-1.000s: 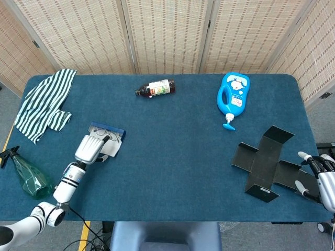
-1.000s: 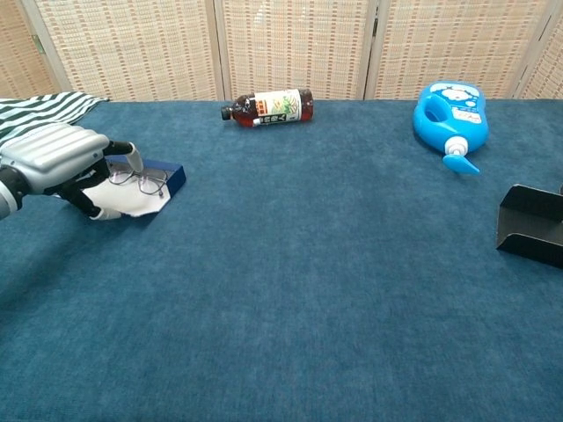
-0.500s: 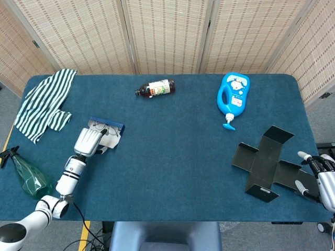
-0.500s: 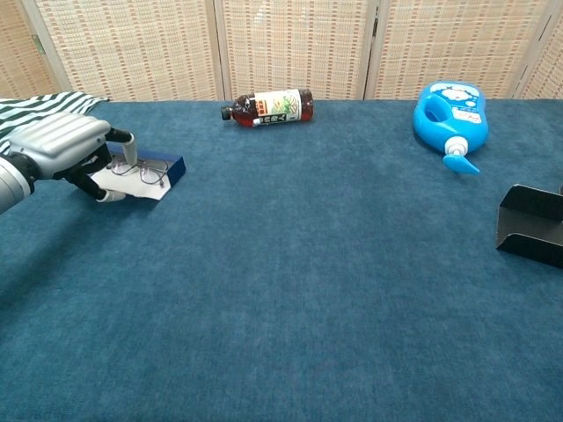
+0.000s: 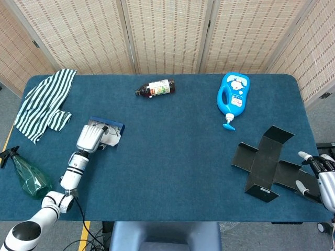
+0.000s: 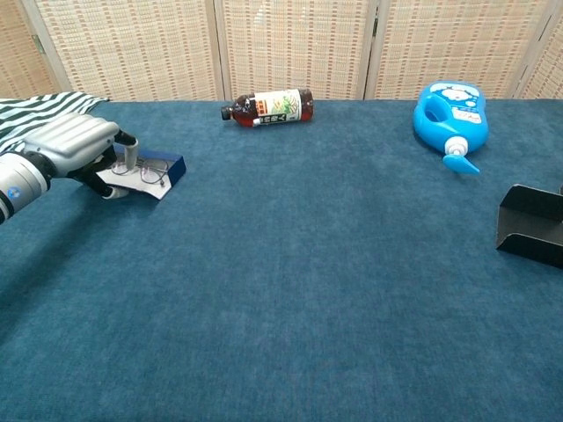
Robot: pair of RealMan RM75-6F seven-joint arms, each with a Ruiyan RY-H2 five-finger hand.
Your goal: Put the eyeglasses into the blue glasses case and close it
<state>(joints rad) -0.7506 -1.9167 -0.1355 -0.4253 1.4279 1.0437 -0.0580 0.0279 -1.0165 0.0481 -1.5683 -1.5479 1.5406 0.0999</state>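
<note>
the eyeglasses (image 6: 151, 172) lie on the pale inner lining of the open blue glasses case (image 6: 167, 167), which sits on the left part of the blue table (image 5: 172, 151), its blue wall on the far side. our left hand (image 6: 72, 148) is over the near left part of the case, fingers curled down onto the lining beside the glasses; we cannot tell whether it pinches the frame or only rests there. in the head view the same hand (image 5: 91, 138) covers most of the case. behind it a striped cloth (image 5: 44, 103) lies at the far left corner, and a green spray bottle (image 5: 27, 178) lies at the left edge. a brown bottle (image 5: 155, 88) lies on its side at the far middle, a blue detergent bottle (image 5: 233, 97) farther right. a flattened black box (image 5: 267, 163) lies at the right, and our right hand (image 5: 319, 175) hovers just beyond it at the table's edge, fingers apart, holding nothing.
</note>
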